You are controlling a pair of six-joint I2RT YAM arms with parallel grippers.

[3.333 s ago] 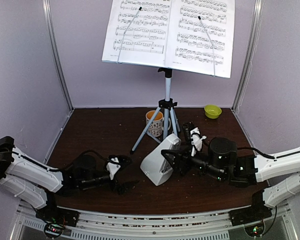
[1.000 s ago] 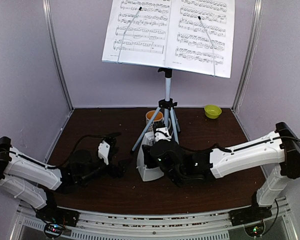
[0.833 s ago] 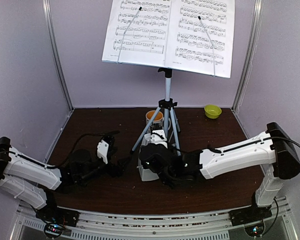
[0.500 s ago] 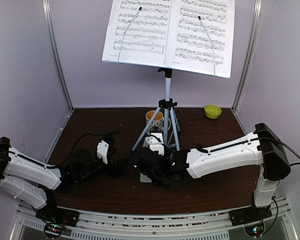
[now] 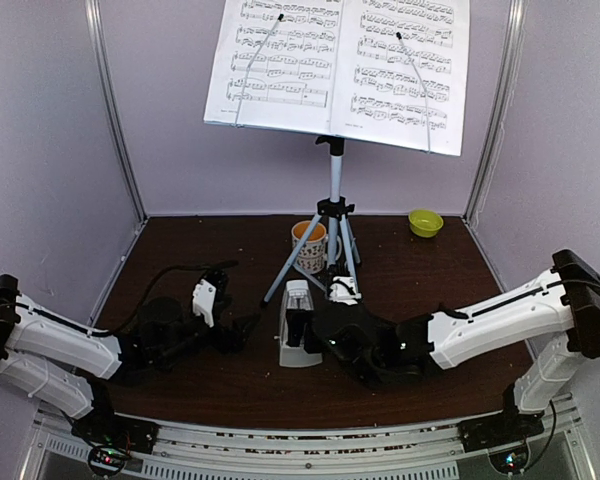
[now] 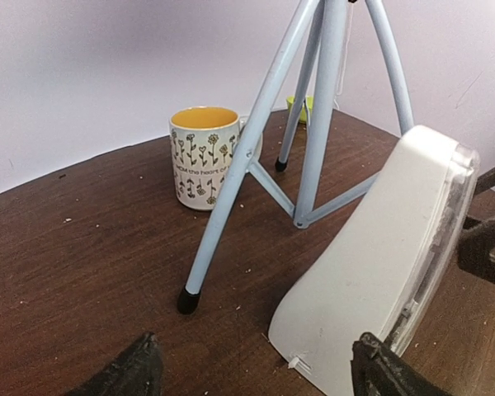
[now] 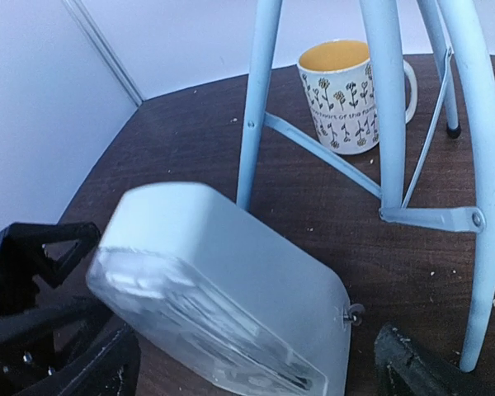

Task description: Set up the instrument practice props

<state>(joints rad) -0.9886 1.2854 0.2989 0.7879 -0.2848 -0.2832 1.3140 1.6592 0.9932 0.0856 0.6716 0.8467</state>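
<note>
Brown surface (image 5: pixel 430 270): music stand (image 5: pixel 334 190) upright at back, two sheet pages (image 5: pixel 280 60) spread across top. Metronome (image 5: pixel 297 295) upright mid-surface, just in front of stand. Right jaws spread wide either side of it, contact unclear. Left jaws gaping, empty, near metronome's left side. Mug (image 5: pixel 309 243) behind metronome.

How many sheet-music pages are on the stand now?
2. One white printed sheet-music page on the left half of the grey-tripod music stand, the other on the right half; any behind would be hidden.
</note>
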